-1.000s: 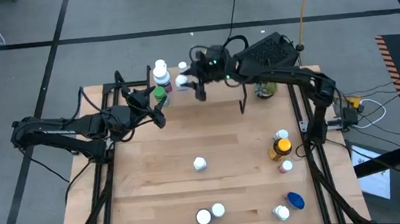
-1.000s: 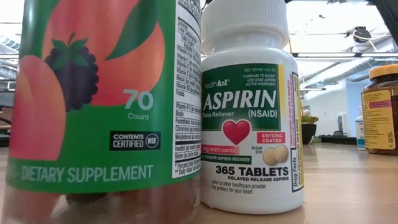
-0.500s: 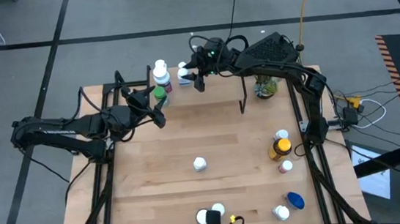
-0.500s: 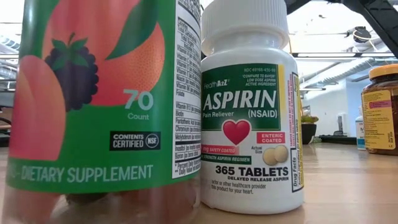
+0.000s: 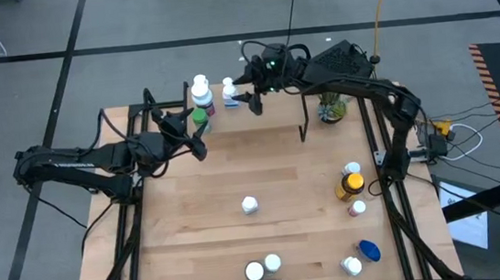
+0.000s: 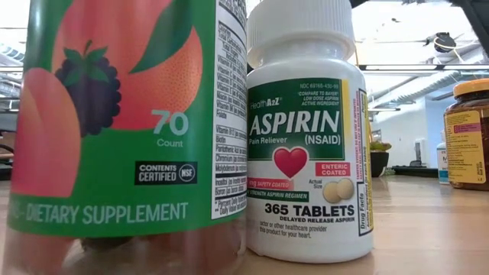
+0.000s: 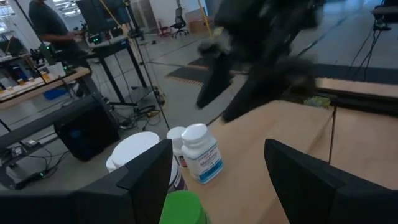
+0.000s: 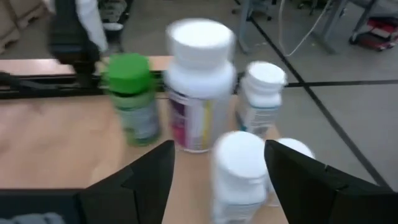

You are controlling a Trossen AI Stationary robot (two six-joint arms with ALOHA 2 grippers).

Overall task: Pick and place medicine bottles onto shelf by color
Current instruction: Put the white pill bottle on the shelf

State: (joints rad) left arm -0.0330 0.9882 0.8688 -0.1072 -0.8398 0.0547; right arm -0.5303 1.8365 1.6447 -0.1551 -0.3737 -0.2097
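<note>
At the table's far left stands the shelf (image 7: pixel 280 143). On it are a green-capped bottle (image 5: pixel 200 119), a big white bottle with a pink label (image 8: pixel 198 93) and smaller white bottles (image 5: pixel 230 93). My right gripper (image 5: pixel 252 101) is open and level at the shelf. A white bottle (image 8: pixel 239 168) stands upright between its fingers; whether a finger touches it I cannot tell. My left gripper (image 5: pixel 193 138) hangs open just near of the green bottle, whose cap (image 7: pixel 180 208) shows low between its fingers.
Loose bottles stand on the table: a white one (image 5: pixel 250 204) mid-table, an amber one (image 5: pixel 350 185) with white ones beside it at the right, a blue one (image 5: pixel 368 251), and two white caps (image 5: pixel 262 267) at the near edge. A potted plant (image 5: pixel 330 109) stands far right.
My right gripper has shifted a little toward the table's far edge, beside the white bottles on the shelf. My left arm has kept still.
</note>
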